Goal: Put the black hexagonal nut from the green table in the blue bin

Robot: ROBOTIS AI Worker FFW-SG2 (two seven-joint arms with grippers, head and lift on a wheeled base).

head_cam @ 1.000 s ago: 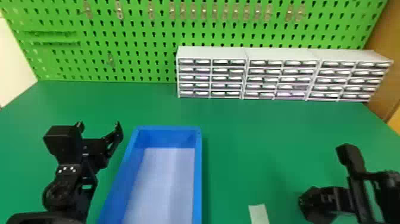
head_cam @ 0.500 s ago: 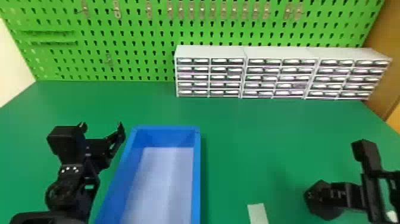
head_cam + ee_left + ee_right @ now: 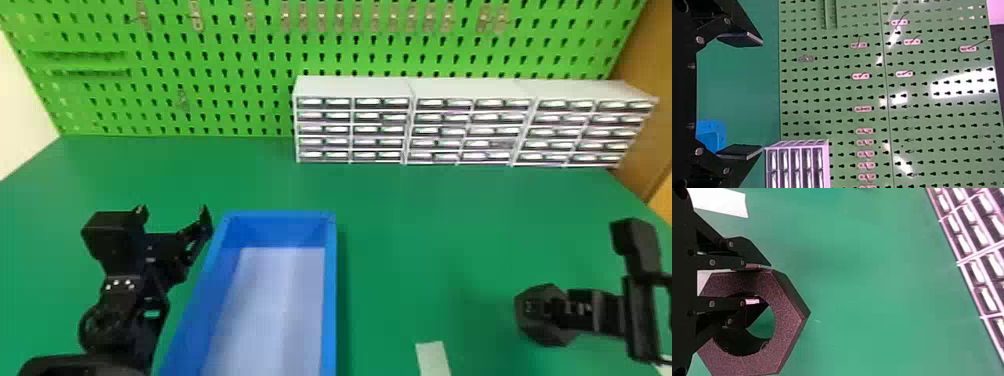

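Beyond the blue bin (image 3: pixel 330 300) stand 3 cabinets (image 3: pixel 470 120).

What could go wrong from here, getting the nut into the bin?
1. The right gripper pinches the black hexagonal nut by one wall, one finger in the hole, so the off-centre weight might make it pivot or slip.
2. The nut could clip the blue bin's raised rim if carried in too low.
3. The left gripper sits open by the bin's left rim; the arms might crowd each other.
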